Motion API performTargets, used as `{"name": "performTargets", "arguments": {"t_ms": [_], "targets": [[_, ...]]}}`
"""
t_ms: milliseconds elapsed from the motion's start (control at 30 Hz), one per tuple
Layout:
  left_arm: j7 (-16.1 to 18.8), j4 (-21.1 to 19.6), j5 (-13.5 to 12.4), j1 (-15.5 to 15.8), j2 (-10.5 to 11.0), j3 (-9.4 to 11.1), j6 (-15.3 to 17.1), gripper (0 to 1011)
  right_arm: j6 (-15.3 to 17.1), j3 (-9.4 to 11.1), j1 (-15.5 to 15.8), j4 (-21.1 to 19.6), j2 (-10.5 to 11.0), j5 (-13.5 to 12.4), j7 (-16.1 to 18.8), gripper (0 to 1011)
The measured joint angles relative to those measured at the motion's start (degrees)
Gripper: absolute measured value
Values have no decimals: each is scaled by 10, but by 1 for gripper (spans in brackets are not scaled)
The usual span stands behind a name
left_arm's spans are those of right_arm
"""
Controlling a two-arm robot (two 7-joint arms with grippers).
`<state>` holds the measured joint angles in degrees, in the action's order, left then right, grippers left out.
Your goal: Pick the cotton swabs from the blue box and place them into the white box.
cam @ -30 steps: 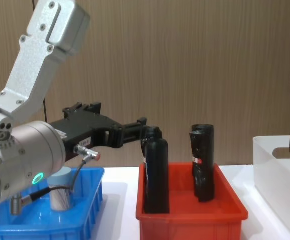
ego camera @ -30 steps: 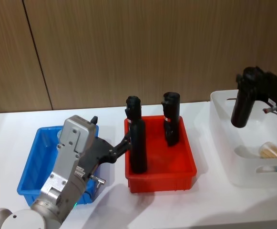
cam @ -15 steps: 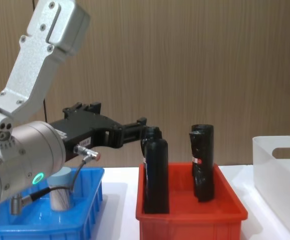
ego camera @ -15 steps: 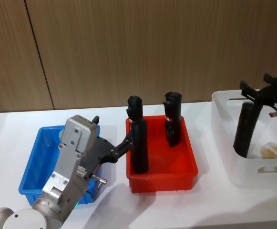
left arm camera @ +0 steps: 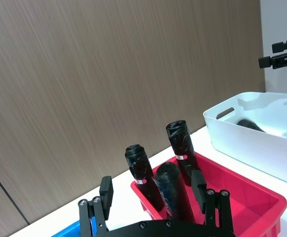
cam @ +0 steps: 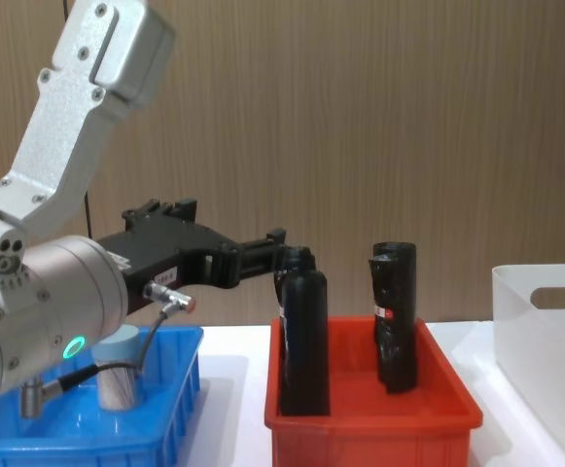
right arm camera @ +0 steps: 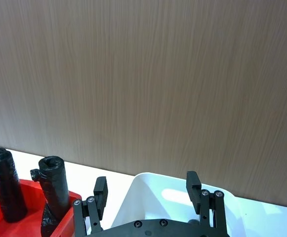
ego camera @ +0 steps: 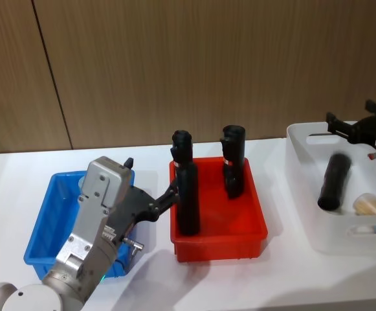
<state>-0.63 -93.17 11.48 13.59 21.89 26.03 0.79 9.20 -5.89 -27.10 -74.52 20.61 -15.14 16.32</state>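
Observation:
One jar of cotton swabs (cam: 119,375) stands in the blue box (cam: 88,443), behind my left arm. In the head view the blue box (ego camera: 42,227) is at the left and another jar of cotton swabs (ego camera: 371,205) lies in the white box (ego camera: 304,194) at the right. My left gripper (ego camera: 165,197) is open, reaching from over the blue box toward the red bin, its tips close to the front black roll (ego camera: 188,194). My right gripper (ego camera: 357,124) hangs open above the white box, holding nothing. The wrist views show both jaws spread.
A red bin (ego camera: 217,243) sits between the two boxes with black rolls standing in it (left arm camera: 180,148). Another black roll (ego camera: 334,181) lies tilted inside the white box beside the jar. A wood-panelled wall runs behind the white table.
My right gripper lowered a black roll into the white box, opened and let it go. The roll now lies tilted in the box. The left arm stayed still.

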Motion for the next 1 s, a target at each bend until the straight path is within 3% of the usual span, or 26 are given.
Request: {"name": "performTargets", "arguments": {"t_ms": [1000], "targets": [[0,0,0,0,0,0,0,1004,-6,2,0,4,2,-1,4,1001]]}}
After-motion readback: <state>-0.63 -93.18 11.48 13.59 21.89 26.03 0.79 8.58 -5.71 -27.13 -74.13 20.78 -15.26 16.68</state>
